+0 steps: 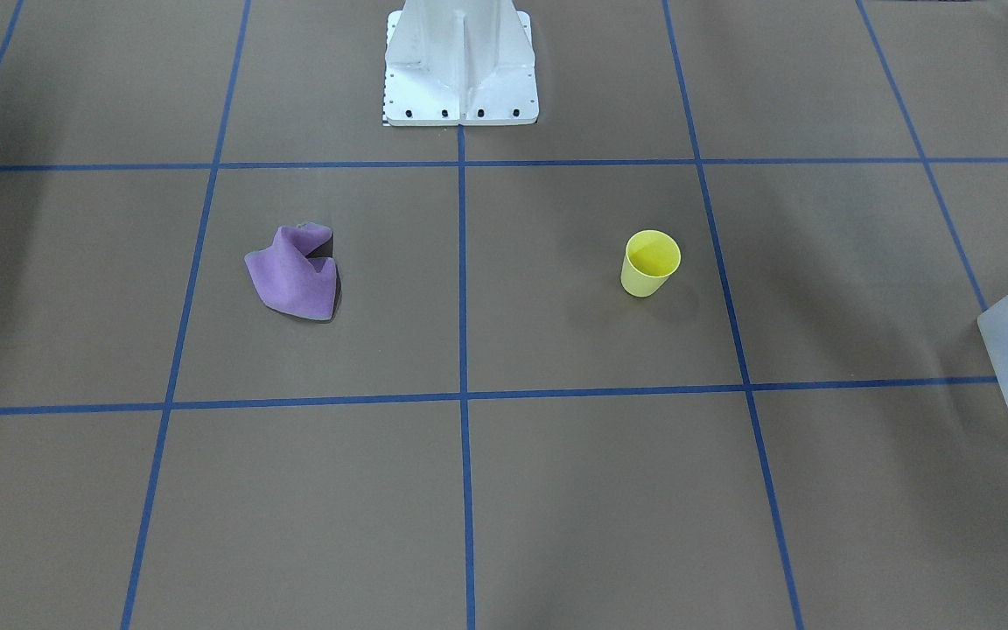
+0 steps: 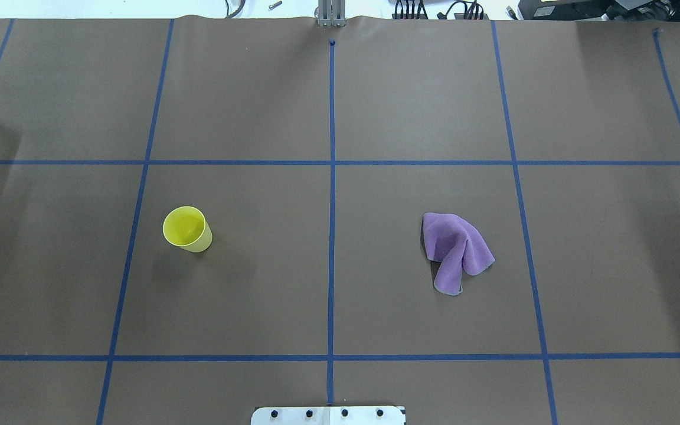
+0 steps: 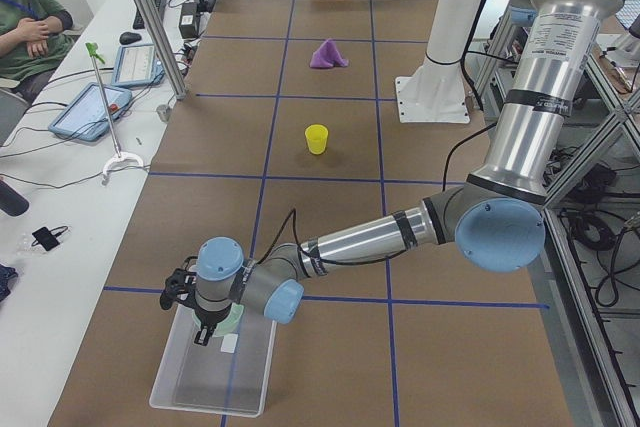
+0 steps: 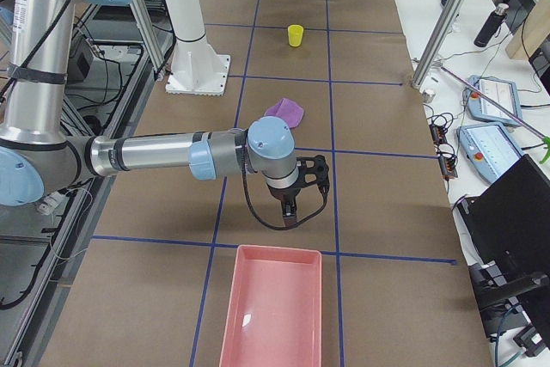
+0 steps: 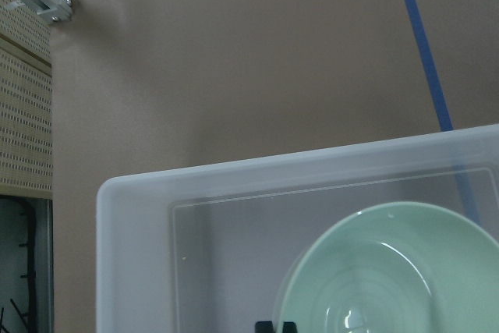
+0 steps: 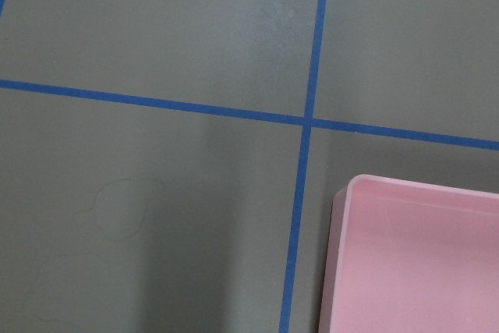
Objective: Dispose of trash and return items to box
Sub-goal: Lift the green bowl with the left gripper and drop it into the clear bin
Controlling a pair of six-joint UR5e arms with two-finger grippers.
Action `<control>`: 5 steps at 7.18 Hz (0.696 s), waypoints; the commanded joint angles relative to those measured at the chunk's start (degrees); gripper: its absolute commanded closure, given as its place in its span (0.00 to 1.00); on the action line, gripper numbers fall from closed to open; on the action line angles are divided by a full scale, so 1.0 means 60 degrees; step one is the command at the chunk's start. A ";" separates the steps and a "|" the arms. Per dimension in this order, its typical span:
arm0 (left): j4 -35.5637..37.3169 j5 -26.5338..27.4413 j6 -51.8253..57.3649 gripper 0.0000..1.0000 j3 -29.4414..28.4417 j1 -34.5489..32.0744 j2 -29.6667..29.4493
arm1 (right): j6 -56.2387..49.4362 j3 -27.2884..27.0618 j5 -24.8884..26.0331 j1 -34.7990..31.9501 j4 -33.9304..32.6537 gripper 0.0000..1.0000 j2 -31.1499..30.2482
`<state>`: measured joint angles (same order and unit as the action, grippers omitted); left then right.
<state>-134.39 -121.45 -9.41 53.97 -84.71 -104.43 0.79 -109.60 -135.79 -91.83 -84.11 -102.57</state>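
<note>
The yellow cup [image 1: 649, 262] stands upright on the brown table, also in the overhead view [image 2: 186, 229]. The translucent box [image 3: 210, 377] sits at the table's end on my left. My left gripper [image 3: 207, 335] hangs over the box and holds the pale teal-green bowl [image 5: 390, 271] tilted above the box floor [image 5: 132, 255]; only a black fingertip [image 5: 269, 327] shows at the bowl's rim. My right gripper [image 4: 290, 209] hovers high over the table near the pink tray [image 4: 271, 315]. I cannot tell whether it is open or shut.
A crumpled purple cloth [image 2: 455, 251] lies on my right half of the table. The pink tray's corner [image 6: 421, 255] shows in the right wrist view. The white robot base [image 1: 460, 61] stands mid-table. An operator's bench with tablets runs along the far side.
</note>
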 commanded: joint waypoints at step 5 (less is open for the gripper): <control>-0.0320 0.0100 -0.0089 0.01 0.0289 0.0480 0.0191 | 0.0015 0.0000 0.0000 0.0012 0.0000 0.00 0.0000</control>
<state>-135.87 -120.88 -10.40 54.46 -81.89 -103.98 0.82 -109.60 -135.79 -91.76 -84.11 -102.57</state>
